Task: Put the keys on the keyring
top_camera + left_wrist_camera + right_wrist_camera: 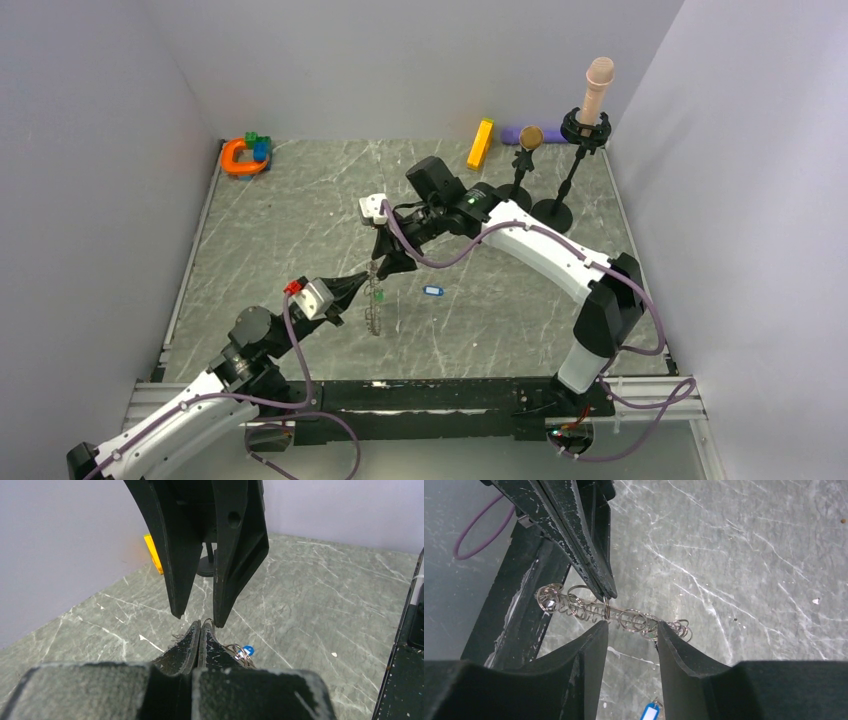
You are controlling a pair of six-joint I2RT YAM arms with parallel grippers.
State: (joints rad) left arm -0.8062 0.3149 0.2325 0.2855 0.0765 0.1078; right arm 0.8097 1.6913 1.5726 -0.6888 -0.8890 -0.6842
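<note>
The keyring hangs edge-on above the table, a silvery strip lined with small wire loops. My left gripper is shut on its upper edge, and in its own view its fingers are pressed together with the keyring just past them. My right gripper is open, its tips straddling a stretch of the ring from above. From above, both grippers meet at the keyring. A green key hangs by the ring. A blue key lies flat on the table to its right.
An orange horseshoe toy with green and blue blocks sits at the back left corner. At the back right are a yellow bar, a purple object and two black stands.
</note>
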